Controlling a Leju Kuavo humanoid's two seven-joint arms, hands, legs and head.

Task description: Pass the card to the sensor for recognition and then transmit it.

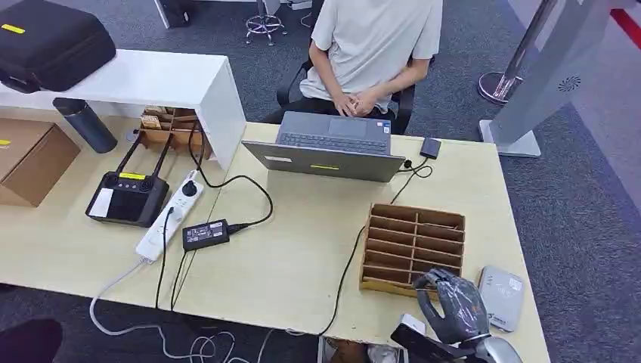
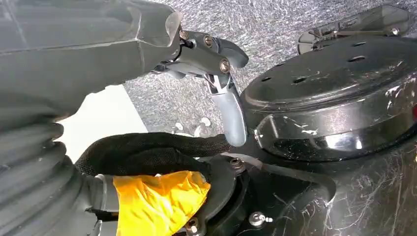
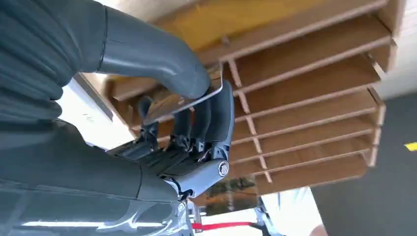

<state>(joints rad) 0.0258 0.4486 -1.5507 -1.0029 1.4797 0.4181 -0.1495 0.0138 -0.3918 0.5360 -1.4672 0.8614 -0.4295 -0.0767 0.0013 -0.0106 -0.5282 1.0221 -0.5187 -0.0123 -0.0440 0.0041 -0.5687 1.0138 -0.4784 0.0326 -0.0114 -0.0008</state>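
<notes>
Head view, right hand: the right hand (image 1: 452, 301) hung over the near edge of the wooden slotted rack (image 1: 412, 246), fingers curled downward.
Head view, sensor: a grey card reader (image 1: 500, 297) lay flat on the surface (image 1: 287, 249), just beside the right hand on its outer side and beside the rack's near corner.
Head view, card: too small to make out here; its place could not be told from this view.
Head view, person: a person in a light shirt (image 1: 376, 45) sat behind an open laptop (image 1: 331, 147) at the far edge of the surface, hands (image 1: 359, 102) together.
Head view, other items: a black controller with a screen (image 1: 127, 197), a white power strip (image 1: 171, 215) and a black power brick (image 1: 205, 234) lay well apart from the rack; a cardboard box (image 1: 30, 159) and a dark flask (image 1: 85, 125) stood at the far left.
Left wrist view, left hand: the left hand (image 2: 196, 59) hung above grey carpet (image 2: 275, 24); one finger pointed away, nothing visible in it; spread or closed could not be told.
Right wrist view, right hand: thumb (image 3: 152, 54) and dark fingers (image 3: 216, 118) pinched a thin, pale card (image 3: 189, 104) edge-on.
Right wrist view, card position: held directly in front of the rack's slots (image 3: 305, 98); whether it touched the rack could not be told.
</notes>
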